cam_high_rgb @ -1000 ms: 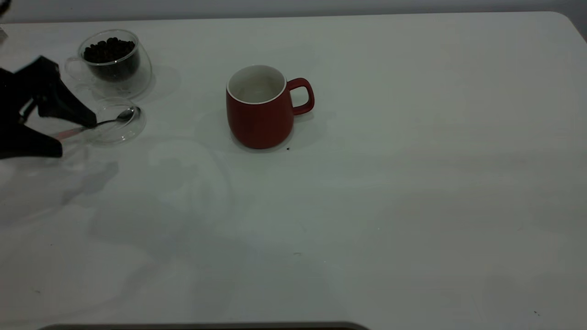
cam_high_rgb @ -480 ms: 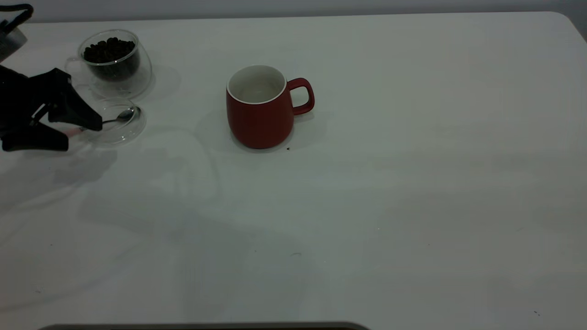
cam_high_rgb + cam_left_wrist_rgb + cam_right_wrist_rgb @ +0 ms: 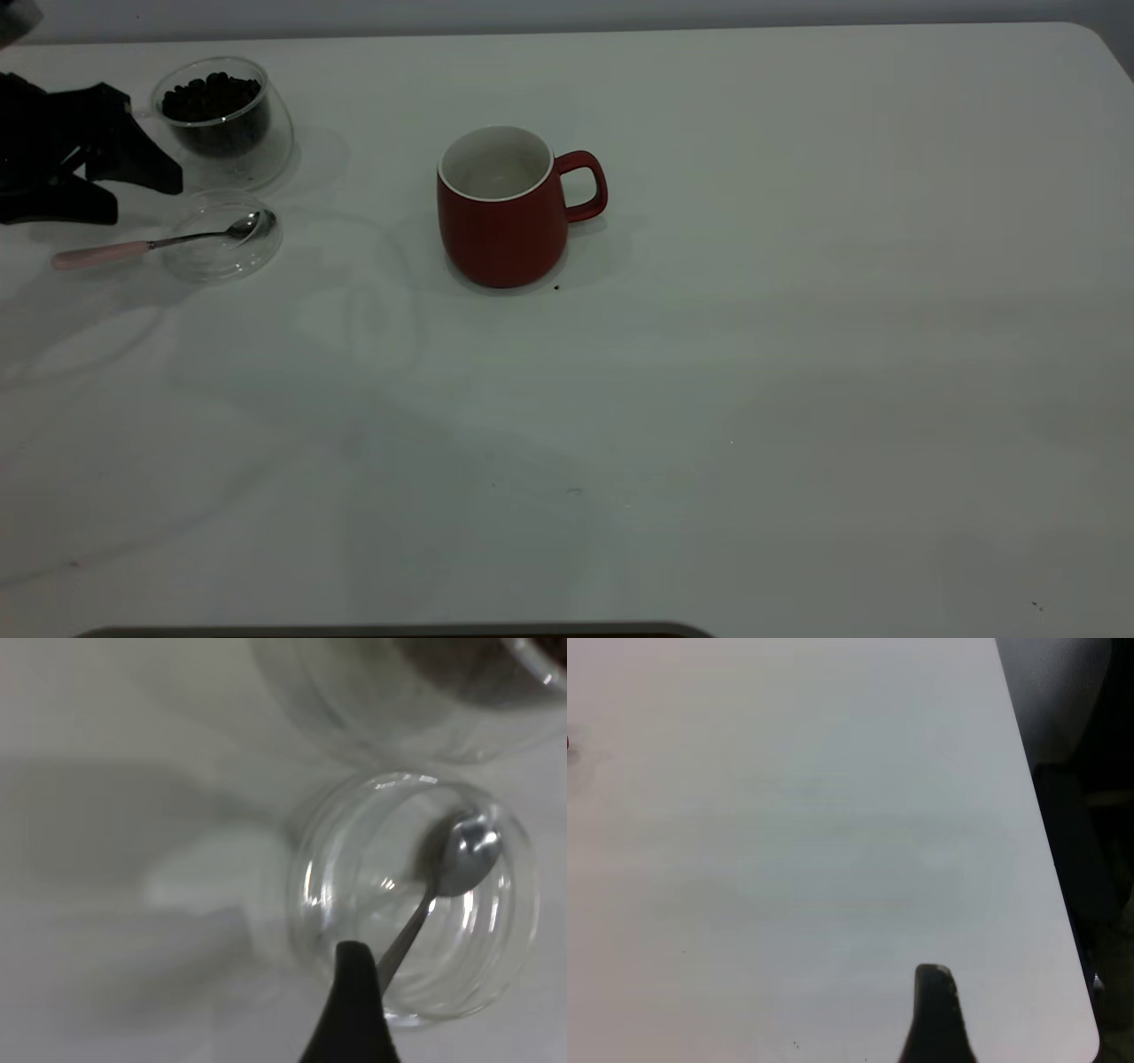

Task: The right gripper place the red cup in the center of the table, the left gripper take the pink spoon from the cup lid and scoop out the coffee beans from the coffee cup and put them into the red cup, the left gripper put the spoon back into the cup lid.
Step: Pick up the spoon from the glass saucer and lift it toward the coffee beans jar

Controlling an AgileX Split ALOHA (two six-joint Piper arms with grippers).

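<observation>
Red cup [image 3: 502,208] upright mid-surface [image 3: 797,354], so first step looks done; spoon pickup in hand. Spoon [image 3: 164,241] lies bowl in lid [image 3: 221,237], pink handle out on surface. Left claw [image 3: 146,195] empty, fingers apart, beside coffee cup [image 3: 221,120] with beans [image 3: 211,96], just above handle. Next: descend onto handle, pinch. Right claw [image 3: 935,1010] off at surface edge, fingers' state unclear

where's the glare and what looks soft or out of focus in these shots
Exterior view: dim, even light, faint broad shadows across the large white tabletop, a soft shadow beside the dark-red ceramic mug. Left wrist view: bright highlights on the round clear glass lid and the teaspoon's shiny metal bowl; the near black finger is blurred. Right wrist view: a soft finger over bare table.
</observation>
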